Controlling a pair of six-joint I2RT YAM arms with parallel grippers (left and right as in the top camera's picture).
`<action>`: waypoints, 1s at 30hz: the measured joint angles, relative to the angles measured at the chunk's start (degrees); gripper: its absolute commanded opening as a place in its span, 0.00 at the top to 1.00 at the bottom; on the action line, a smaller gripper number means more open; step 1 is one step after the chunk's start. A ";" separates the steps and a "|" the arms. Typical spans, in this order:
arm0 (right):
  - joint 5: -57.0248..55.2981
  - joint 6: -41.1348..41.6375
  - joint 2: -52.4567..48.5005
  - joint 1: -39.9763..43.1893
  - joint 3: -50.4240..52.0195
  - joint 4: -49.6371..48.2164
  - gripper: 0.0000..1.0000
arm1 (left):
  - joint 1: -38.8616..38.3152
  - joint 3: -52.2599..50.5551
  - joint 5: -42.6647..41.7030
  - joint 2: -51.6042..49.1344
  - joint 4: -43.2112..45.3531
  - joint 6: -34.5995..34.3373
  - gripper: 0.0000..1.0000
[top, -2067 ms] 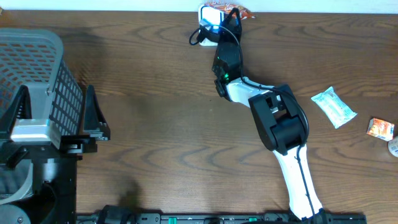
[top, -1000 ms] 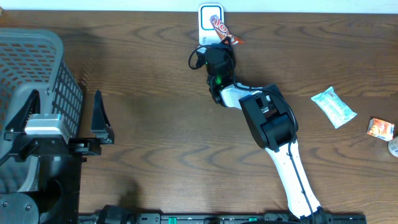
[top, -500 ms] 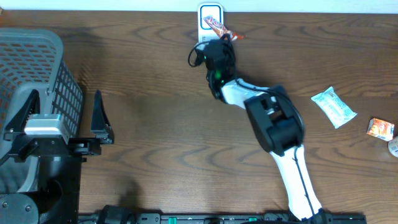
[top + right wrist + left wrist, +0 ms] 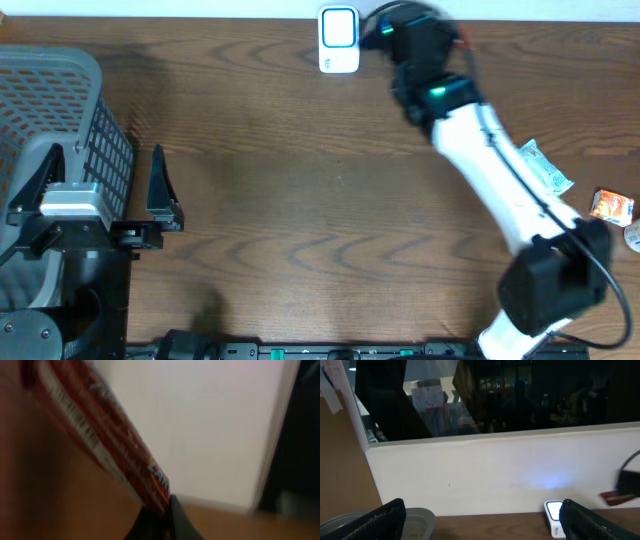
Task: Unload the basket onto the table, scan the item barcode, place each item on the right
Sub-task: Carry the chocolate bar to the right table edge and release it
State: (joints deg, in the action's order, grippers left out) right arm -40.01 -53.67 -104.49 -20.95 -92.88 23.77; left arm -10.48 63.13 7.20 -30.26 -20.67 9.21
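The white scanner (image 4: 339,40) with its lit blue screen stands at the table's far edge; the left wrist view shows the scanner (image 4: 554,516) low against the white wall. My right gripper (image 4: 430,40), blurred by motion, is to the right of the scanner and shut on a red snack bar (image 4: 100,440). The wrapper runs up and left from the dark fingertips (image 4: 172,517). The left wrist view catches the bar (image 4: 615,496) at the right edge. My left gripper (image 4: 100,190) hangs open and empty at the far left, beside the basket.
A grey mesh basket (image 4: 50,100) fills the left end of the table. A white-and-green packet (image 4: 537,172) and a small orange packet (image 4: 611,207) lie at the right, close to the right arm's white link. A white wall (image 4: 495,475) backs the table.
My right arm has swung from in front of the scanner off to the right, carrying the snack bar with it. The left arm has stayed put over the last second.
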 measured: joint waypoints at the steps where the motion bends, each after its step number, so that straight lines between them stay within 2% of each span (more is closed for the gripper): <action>1: 0.28 3.93 0.33 2.08 -0.02 3.23 0.98 | 0.00 0.00 0.00 -0.02 0.00 0.00 0.02; 5: 3.52 17.68 -0.17 10.64 0.26 16.33 0.99 | 0.00 -0.02 0.00 -0.13 0.00 0.00 0.02; 9: 8.63 30.45 -1.11 19.96 1.95 20.90 0.99 | 0.00 0.00 0.00 -0.13 -0.02 0.00 0.02; 14: 16.20 41.46 -1.11 33.81 7.23 20.02 0.98 | 0.00 0.00 0.00 -0.13 -0.81 0.00 0.02; 19: 24.57 47.69 -1.11 45.44 14.86 11.43 0.98 | 0.00 -0.02 0.00 -0.22 -3.02 0.00 0.02; 20: 26.16 48.83 -1.11 47.10 16.81 9.35 0.93 | 0.00 -0.02 0.00 -0.22 -3.30 0.00 0.02; 21: 27.23 49.99 -1.11 48.11 18.29 7.54 0.79 | 0.00 -0.02 0.00 -0.22 -3.54 0.00 0.02; 22: 28.24 51.17 -1.11 48.87 19.78 5.84 0.51 | 0.00 0.00 0.00 -0.22 -3.69 0.00 0.02; 24: 30.10 52.48 -1.14 49.83 22.03 3.93 0.11 | 0.00 -0.02 0.00 -0.22 -4.00 0.00 0.02; 25: 30.71 53.16 -1.16 50.16 22.67 3.41 0.01 | 0.00 -0.02 0.00 -0.22 -4.11 0.00 0.02; 30: 32.98 54.66 -1.20 50.12 20.76 6.05 0.01 | 0.00 0.00 0.00 -0.22 -4.44 0.00 0.02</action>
State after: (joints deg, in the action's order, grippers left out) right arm -7.03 0.99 -105.69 29.17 -72.12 29.82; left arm -10.48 63.13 7.20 -30.48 -25.10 9.21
